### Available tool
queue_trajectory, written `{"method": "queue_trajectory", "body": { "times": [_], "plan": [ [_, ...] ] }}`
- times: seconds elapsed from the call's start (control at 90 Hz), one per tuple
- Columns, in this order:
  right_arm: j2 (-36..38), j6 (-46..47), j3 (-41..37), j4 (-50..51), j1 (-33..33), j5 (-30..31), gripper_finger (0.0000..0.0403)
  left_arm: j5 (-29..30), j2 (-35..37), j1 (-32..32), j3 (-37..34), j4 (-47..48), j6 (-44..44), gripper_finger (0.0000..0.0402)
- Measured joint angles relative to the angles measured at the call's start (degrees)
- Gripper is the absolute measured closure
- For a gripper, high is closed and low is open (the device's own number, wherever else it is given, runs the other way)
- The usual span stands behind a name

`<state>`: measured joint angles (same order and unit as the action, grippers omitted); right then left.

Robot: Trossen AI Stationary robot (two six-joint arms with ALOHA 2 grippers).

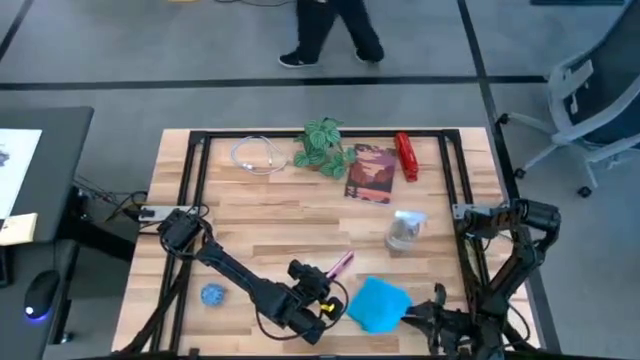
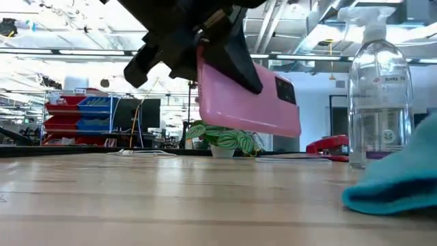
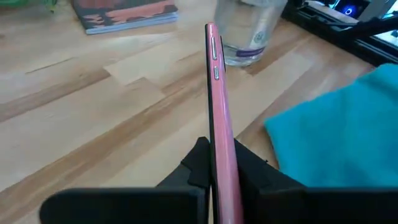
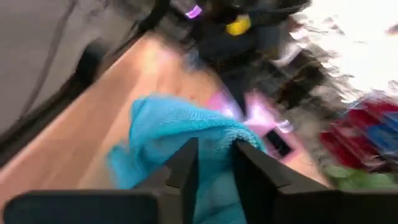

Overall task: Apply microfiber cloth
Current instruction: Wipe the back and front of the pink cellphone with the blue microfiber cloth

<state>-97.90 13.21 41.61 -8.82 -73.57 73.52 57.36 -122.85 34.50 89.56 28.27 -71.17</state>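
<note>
The microfiber cloth [image 1: 379, 303] is pinched at its edge by the right claw [image 4: 214, 163]. Just beside it, a pink phone [image 1: 340, 265] is clamped edgewise above the counter [image 1: 260, 210] by the left claw [image 3: 214, 171].

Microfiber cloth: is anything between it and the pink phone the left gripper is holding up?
Nothing visible. The microfiber cloth lies beside the pink phone, clamped on edge in the left gripper above the table. The right gripper is at the cloth's edge. The spray bottle stands farther back.

even bright overhead light; right wrist view motion-blurred; low view background blown out, window glare.
</note>
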Motion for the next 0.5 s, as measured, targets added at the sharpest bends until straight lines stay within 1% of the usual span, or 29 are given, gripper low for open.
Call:
{"method": "queue_trajectory", "body": {
  "times": [0.067,0.111,0.167,0.233,0.278,0.333,0.4,0.444,0.5],
  "plan": [
    [4.1,9.6,0.1,11.3,0.6,-7.7,0.028,-0.1,0.0,0.0,0.0,0.0,-0.1,0.0391],
    [7.1,17.0,0.0,18.9,1.2,-15.5,0.0269,-0.1,0.0,0.0,0.0,0.0,-0.1,0.0391],
    [10.7,24.2,0.0,26.4,1.9,-27.1,0.0256,0.0,0.0,0.0,0.0,0.0,0.0,0.0391],
    [14.2,29.1,0.0,31.8,3.0,-38.3,0.0243,0.0,0.0,-0.1,0.0,-0.2,0.3,0.0391],
    [16.0,30.3,0.0,33.1,3.4,-43.5,0.0235,0.0,0.0,-0.2,0.0,-0.5,0.7,0.0391],
    [18.2,30.5,0.0,33.4,3.3,-48.3,0.0226,0.0,0.0,-0.4,0.0,-0.8,1.1,0.0391],
    [21.1,30.5,0.0,33.3,3.1,-51.8,0.0218,0.0,-0.1,-0.6,0.0,-0.9,1.1,0.0391],
    [23.0,30.5,0.0,33.4,3.1,-52.8,0.0214,0.0,-0.1,-0.7,0.0,-0.9,1.1,0.0391],
    [25.5,31.3,0.0,33.6,3.3,-52.3,0.021,0.1,-0.1,-0.7,-0.1,-0.9,1.1,0.0391]
  ]
}}
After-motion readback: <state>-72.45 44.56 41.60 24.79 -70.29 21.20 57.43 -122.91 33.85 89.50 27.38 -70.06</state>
